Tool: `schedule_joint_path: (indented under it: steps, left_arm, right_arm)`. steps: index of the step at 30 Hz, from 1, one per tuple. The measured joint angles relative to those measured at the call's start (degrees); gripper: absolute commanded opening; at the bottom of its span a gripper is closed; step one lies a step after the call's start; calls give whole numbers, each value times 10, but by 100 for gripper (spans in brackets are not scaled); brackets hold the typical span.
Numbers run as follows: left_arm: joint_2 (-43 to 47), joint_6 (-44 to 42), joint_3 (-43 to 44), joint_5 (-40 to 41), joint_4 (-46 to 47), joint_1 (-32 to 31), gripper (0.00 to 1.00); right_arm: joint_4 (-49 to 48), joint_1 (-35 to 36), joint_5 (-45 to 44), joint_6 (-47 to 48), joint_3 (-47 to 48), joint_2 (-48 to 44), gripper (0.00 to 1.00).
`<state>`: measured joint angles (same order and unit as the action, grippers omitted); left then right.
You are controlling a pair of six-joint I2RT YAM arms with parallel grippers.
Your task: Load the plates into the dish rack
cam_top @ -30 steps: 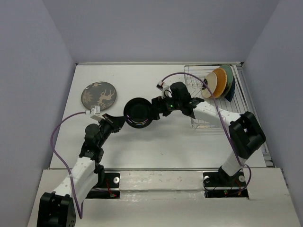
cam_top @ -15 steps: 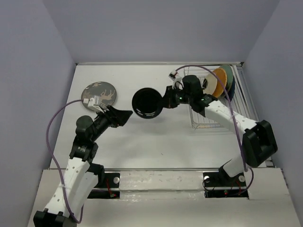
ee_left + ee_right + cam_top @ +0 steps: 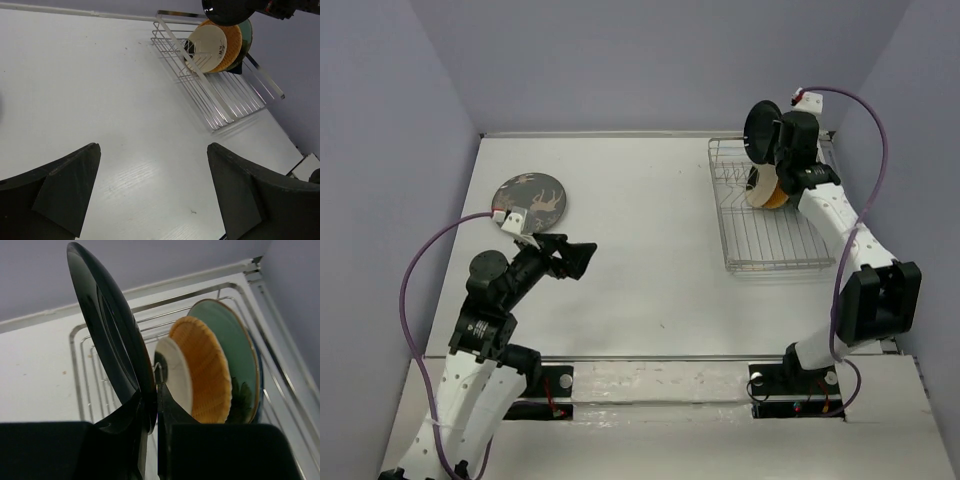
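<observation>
Space is tight at the far end of the dish rack (image 3: 775,245): my right gripper (image 3: 152,422) is clenched on the rim of the glossy black plate (image 3: 107,335), held upright just beside the cream plate (image 3: 176,377), the orange plate (image 3: 205,372) and the teal plate (image 3: 235,360) standing there. My left gripper (image 3: 578,256) hangs released over the open counter (image 3: 650,290), near the grey-brown plate (image 3: 530,202) lying flat by the left edge.

The black plate (image 3: 107,340) is shining glossy above the bright metal-wire dish rack (image 3: 770,240); the orange plate (image 3: 207,375) inside it is looking woven-rough.
</observation>
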<state>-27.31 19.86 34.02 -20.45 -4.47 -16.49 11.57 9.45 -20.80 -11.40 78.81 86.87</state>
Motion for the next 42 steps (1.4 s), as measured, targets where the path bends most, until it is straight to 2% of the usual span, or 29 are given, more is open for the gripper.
schedule_joint_path:
  steps: [4, 11, 22, 34, 42]
  left_arm:
    - [4, -6, 0, 4, -4, -14, 99]
    - [10, -10, 0, 9, -8, -26, 99]
    - [8, -12, 0, 18, -10, -29, 99]
    - [1, -12, 0, 24, -12, -29, 99]
    - [-1, -12, 0, 25, -12, -19, 99]
  right_arm:
    - [-1, 0, -75, 56, 33, 53, 7]
    - [5, 0, -141, 119, 36, 105, 7]
    - [8, 8, -144, 93, 1, 111, 7]
    - [33, 38, -209, 95, 16, 111, 7]
    - [30, 55, -205, 86, 17, 87, 7]
